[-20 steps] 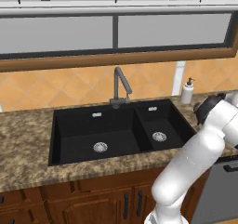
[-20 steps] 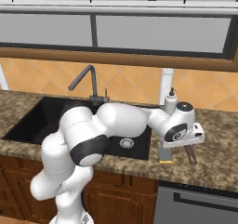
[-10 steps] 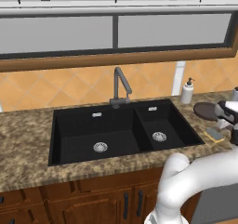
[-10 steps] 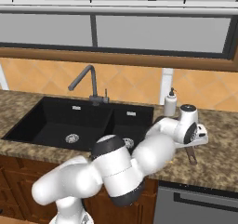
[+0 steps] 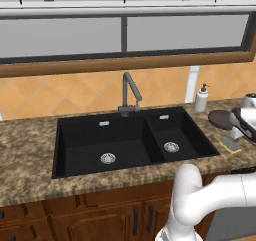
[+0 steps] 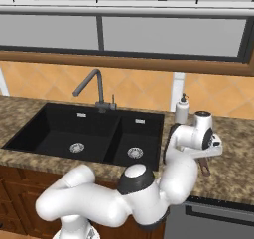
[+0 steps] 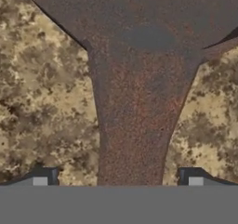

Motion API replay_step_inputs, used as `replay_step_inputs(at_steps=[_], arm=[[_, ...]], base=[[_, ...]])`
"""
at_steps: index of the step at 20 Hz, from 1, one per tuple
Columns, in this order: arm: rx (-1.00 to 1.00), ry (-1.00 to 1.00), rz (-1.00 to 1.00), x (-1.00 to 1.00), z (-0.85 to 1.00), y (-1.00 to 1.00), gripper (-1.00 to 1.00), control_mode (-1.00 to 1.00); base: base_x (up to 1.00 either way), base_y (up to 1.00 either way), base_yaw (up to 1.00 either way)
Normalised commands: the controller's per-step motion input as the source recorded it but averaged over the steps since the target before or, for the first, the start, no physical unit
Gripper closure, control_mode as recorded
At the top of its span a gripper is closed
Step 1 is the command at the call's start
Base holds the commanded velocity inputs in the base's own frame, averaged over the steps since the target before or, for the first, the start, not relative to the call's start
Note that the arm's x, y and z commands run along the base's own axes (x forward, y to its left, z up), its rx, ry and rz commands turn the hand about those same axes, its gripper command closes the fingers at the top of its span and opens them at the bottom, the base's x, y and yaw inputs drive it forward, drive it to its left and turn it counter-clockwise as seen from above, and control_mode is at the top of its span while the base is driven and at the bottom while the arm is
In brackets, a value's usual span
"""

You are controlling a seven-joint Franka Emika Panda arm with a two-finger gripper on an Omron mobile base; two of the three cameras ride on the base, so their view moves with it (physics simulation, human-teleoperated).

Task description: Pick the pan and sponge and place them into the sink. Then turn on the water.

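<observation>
Hand view — end effector (image 7: 118,181) has descended, straddling pan (image 7: 139,79) handle.

- The arm (image 6: 119,203) is seen as a chain of thick, rounded, glossy white tube segments.
- A pale grey cap (image 6: 135,177), ringed in black, is set into the bulbous joint on the right base view.
- Dark seams are shown where the white segments meet.
- The wrist (image 6: 201,134) is built of short white cylinders, with a dark ring visible on its end face.
- A flat pale grey hand block is carried below the wrist.
- The fingertips (image 7: 42,177) are shown as small dark blocks with pale grey faces, set well apart.
- No cables, screws or markings can be made out.
</observation>
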Motion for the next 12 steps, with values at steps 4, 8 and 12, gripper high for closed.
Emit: replay_step_inputs(at_steps=[4,8,12], arm=[[0.0,0.17,0.0,0.0,-0.56,-0.14,1.0,-1.0],[0.05,0.16,0.0,-0.09,-0.6,-0.15,1.0,-1.0],[0.12,0.08,0.06,-0.29,-0.59,-0.21,1.0,-1.0]], base=[[0.0,0.0,0.0],[0.0,0.0,0.0],[0.0,0.0,0.0]])
